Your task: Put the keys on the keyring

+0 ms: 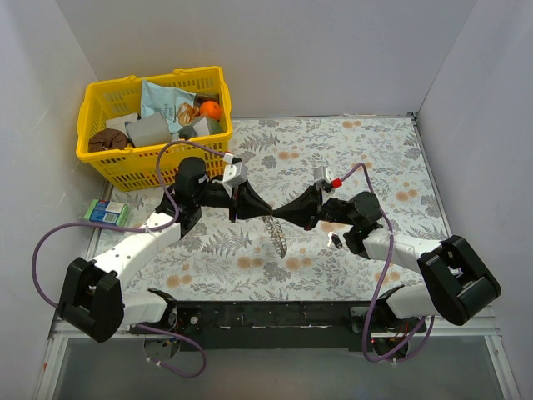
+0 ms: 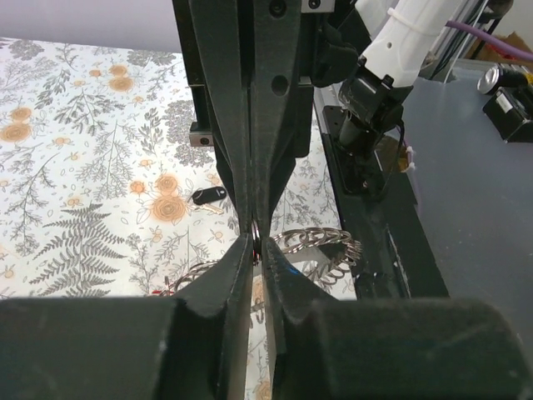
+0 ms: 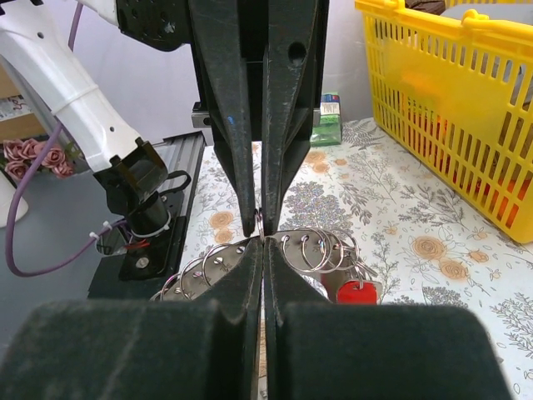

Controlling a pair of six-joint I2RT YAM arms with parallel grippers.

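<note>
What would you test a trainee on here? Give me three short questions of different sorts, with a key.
1. True or false: the left tool and the right tool are both shut on the keyring.
2. The key head at the keyring in the right wrist view is: A blue, B red, C yellow.
3. Fill in: the loose dark key lies nearer the ____ arm.
Key: 1 true; 2 B; 3 right.
</note>
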